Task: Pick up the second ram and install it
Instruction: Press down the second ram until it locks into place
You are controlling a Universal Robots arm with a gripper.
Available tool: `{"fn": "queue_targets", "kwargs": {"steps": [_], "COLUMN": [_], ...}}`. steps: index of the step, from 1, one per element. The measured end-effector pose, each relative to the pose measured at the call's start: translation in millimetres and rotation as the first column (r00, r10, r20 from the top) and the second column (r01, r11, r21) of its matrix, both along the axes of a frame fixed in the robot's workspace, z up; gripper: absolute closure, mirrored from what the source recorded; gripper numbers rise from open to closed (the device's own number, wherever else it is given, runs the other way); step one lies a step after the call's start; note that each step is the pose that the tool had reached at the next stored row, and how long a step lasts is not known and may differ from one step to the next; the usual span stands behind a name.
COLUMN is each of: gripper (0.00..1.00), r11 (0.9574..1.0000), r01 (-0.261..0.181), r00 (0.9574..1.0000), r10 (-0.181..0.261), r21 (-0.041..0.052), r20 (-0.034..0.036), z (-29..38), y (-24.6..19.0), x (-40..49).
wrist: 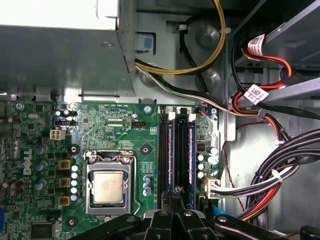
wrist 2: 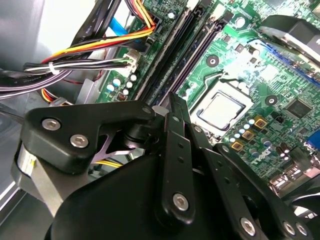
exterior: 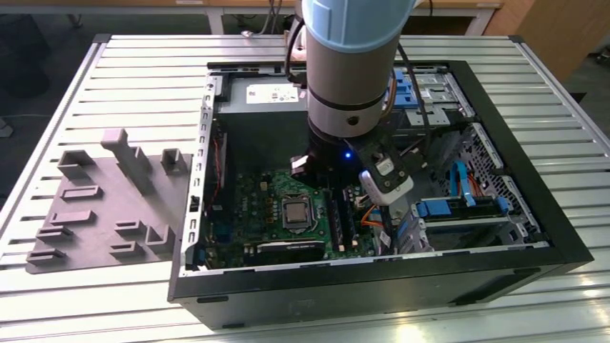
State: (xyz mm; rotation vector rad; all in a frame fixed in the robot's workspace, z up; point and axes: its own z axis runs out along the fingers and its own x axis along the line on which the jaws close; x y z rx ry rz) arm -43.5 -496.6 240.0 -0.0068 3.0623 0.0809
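In the exterior view, the arm (exterior: 351, 64) reaches down into an open PC case (exterior: 533, 236) lying on a slatted table (exterior: 143, 78), its wrist above the green motherboard (exterior: 257, 207). A grey fixture (exterior: 105, 207) sits on the table at the exterior view's left of the case. In the second wrist view, the gripper (wrist 2: 172, 107) has its jaws closed together over the long black memory slots (wrist 2: 187, 45); a thin dark edge between the tips may be the ram, but I cannot tell. The CPU socket (wrist 2: 222, 107) lies just beside the slots, and bundled cables (wrist 2: 75, 60) run on the other side. In the first wrist view, the jaws' tips (wrist: 176, 196) meet over the slots (wrist: 177, 150), where two sticks with blue-edged boards appear seated side by side; which is the second ram (wrist: 190, 150) is uncertain. The socket (wrist: 109, 186) is near them.
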Motion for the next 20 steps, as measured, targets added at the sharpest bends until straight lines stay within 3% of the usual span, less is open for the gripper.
{"fn": "queue_targets", "kwargs": {"steps": [9,11,20], "gripper": [0.89,0.89,0.89], "r11": [1.0,1.0,1.0], "r01": [0.0,0.0,0.0], "r00": [1.0,1.0,1.0], "r10": [0.0,0.0,0.0], "r21": [0.0001,0.0001,0.0001], "r20": [0.0,0.0,0.0001], "z": [0.0,0.0,0.0], "y": [-2.1,-5.1,-6.6], "x": [0.0,0.0,0.0]}}
